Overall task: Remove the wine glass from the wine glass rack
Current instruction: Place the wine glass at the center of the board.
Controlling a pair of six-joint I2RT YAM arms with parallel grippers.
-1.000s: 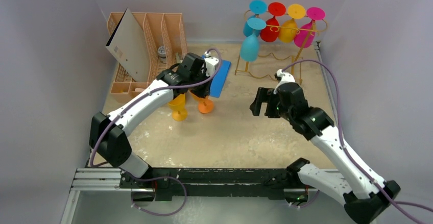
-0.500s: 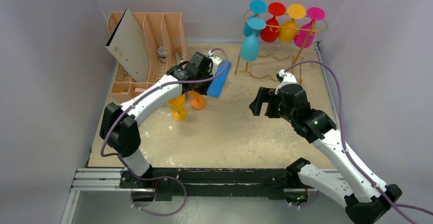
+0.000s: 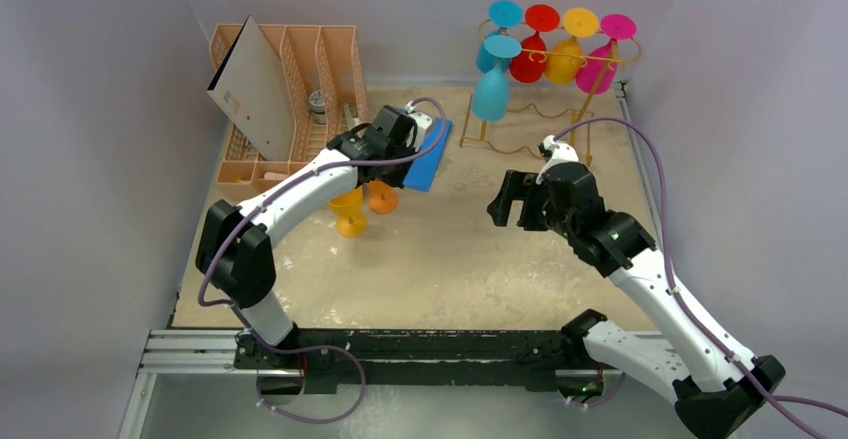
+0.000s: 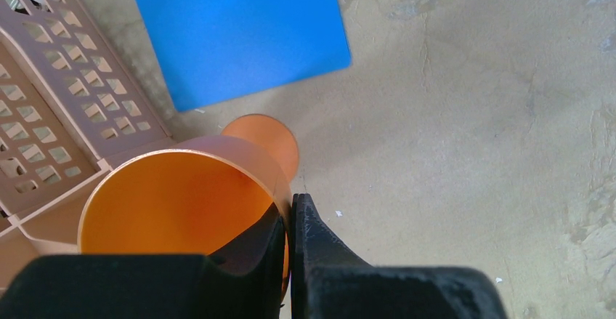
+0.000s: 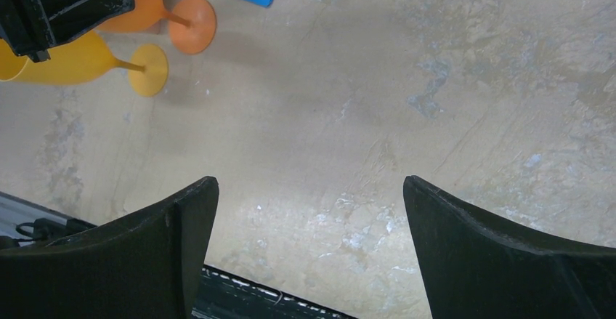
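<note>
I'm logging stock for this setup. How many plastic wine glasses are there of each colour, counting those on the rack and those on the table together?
Blue plastic wine glasses: 2
Red plastic wine glass: 1
Yellow plastic wine glasses: 2
Pink plastic wine glass: 1
Orange plastic wine glass: 1
Total: 7

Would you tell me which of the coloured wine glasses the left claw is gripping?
The orange plastic wine glass, its rim pinched in the left claw; the yellow plastic wine glass sits ungripped beside it.
</note>
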